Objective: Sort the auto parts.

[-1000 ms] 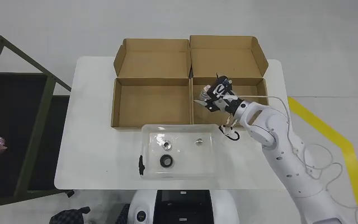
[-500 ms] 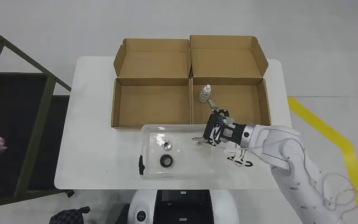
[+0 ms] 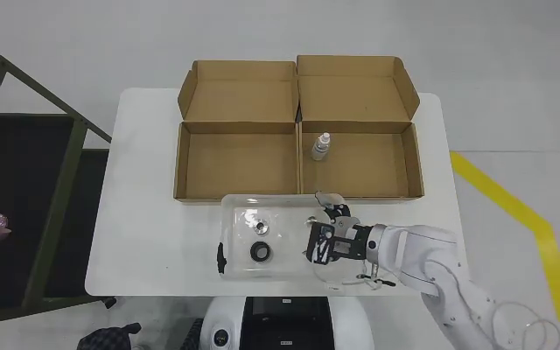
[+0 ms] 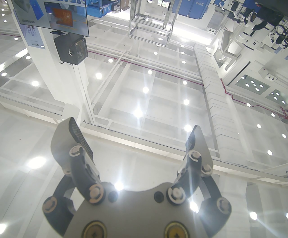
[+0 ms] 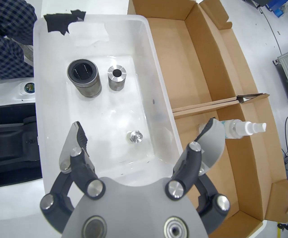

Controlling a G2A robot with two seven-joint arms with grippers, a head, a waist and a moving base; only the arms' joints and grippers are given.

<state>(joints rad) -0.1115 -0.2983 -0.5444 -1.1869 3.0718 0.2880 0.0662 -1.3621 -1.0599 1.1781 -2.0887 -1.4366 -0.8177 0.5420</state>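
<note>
Table [image 3: 149, 175] white; the two cardboard boxes [image 3: 236, 166] at its far edge plain brown. Plastic bin [image 5: 38, 90] translucent white with black tape [image 5: 60, 20] at one corner; inside it, linear bearing [image 5: 85, 78] dark grey, bushing [image 5: 116, 77] mid grey, small round part [image 5: 135, 136] bright silver. Spray bottle [image 5: 238, 129] white with a teal label; right gripper [image 5: 144, 124] pale grey on black links.

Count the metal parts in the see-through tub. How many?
3. A big dark metal cylinder and a smaller grey metal cylinder stand side by side; a small shiny silver metal knob sits apart, nearer the right claw.
</note>
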